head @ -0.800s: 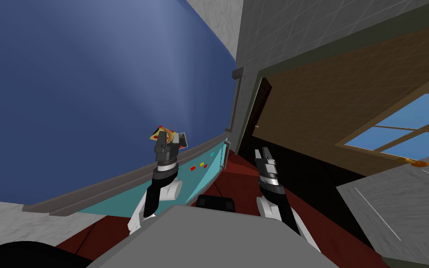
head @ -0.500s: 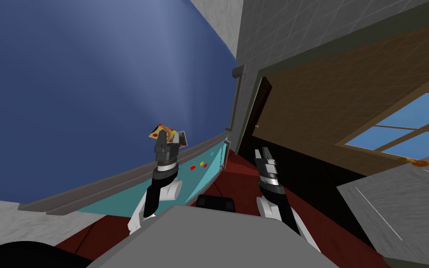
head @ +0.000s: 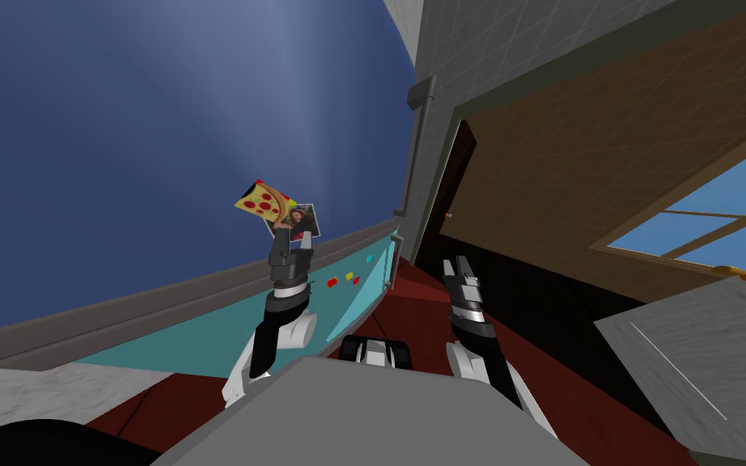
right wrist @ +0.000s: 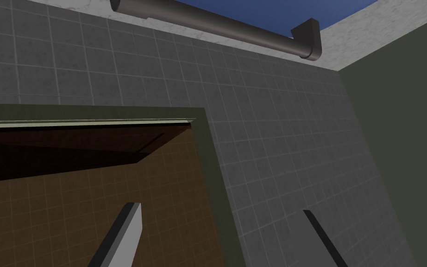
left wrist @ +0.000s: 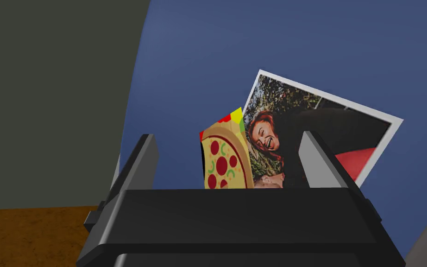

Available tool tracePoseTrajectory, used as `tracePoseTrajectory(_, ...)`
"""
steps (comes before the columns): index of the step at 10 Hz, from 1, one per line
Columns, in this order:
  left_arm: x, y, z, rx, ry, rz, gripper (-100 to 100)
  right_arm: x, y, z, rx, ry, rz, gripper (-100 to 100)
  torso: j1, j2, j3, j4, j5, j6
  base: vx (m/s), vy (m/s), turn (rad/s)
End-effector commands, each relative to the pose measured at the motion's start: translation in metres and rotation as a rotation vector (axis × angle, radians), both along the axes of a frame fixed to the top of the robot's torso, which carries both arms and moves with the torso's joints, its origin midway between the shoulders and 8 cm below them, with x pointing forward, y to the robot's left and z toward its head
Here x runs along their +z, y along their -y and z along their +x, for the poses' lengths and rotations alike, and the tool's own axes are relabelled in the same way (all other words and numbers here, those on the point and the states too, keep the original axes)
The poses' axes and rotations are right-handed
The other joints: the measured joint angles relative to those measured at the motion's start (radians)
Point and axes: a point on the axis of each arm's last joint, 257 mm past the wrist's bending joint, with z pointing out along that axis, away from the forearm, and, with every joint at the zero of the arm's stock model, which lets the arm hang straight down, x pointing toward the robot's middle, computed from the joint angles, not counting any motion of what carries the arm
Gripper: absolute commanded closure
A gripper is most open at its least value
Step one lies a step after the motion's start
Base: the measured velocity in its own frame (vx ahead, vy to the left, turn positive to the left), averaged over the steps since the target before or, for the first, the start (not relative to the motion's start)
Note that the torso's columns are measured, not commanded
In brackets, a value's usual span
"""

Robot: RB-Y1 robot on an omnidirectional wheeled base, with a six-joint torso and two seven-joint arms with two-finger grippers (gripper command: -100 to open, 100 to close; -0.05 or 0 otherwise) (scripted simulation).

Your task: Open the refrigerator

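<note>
The refrigerator's big blue door [head: 161, 121] spreads across the head view's left, with a long grey handle [head: 413, 154] down its right edge. A pizza magnet [head: 262, 202] and a photo [head: 303, 220] are stuck on it. My left gripper [head: 292, 239] is open just below them, facing the door; its wrist view shows the pizza magnet [left wrist: 222, 162] and the photo [left wrist: 319, 125] beyond the open left gripper [left wrist: 227, 136]. My right gripper [head: 458, 265] is open, right of the handle and lower. In its wrist view the right gripper [right wrist: 221, 208] faces a grey tiled wall, the handle [right wrist: 217, 25] far beyond.
Under the blue door is a teal drawer front [head: 226, 340] with small coloured magnets and a short handle [head: 394, 259]. A dark door [head: 452, 186] stands right of the fridge, then a brown tiled wall, a window [head: 711, 226] and a grey door [head: 711, 356]. The floor [head: 420, 315] is dark red.
The whole head picture has shifted: the magnets and handle now sit higher and the door looms larger, so I have moved. Both arms keep their pose and both grippers stay open.
</note>
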Motion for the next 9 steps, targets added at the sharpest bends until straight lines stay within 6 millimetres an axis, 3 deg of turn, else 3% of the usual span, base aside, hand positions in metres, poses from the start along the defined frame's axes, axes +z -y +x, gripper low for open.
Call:
tracePoseTrajectory(1,0.0,0.0,0.0,0.0,0.0,0.0,0,0.0,0.0,0.0,0.0,0.0,0.0,0,0.0,0.074,-0.148,0.074,0.0,0.0,0.0,0.0,0.0)
tracePoseTrajectory(2,-0.001,0.005,0.005,-0.029,-0.014,0.023,-100,0.0,0.0,0.0,0.0,0.0,0.0,0,0.001,0.147,-0.296,0.146,0.001,0.0,0.012,-0.023,-0.019)
tracePoseTrajectory(4,-0.005,0.009,0.012,-0.065,-0.041,0.048,-100,0.0,0.0,0.0,0.0,-0.001,0.0,0,0.002,0.184,-0.387,0.187,0.002,0.001,0.011,-0.042,-0.027)
tracePoseTrajectory(9,-0.017,0.02,0.033,-0.161,-0.125,0.111,-100,0.0,0.0,0.0,0.0,-0.001,0.0,0,-0.001,0.185,-0.396,0.19,-0.001,0.003,0.027,-0.035,-0.021)
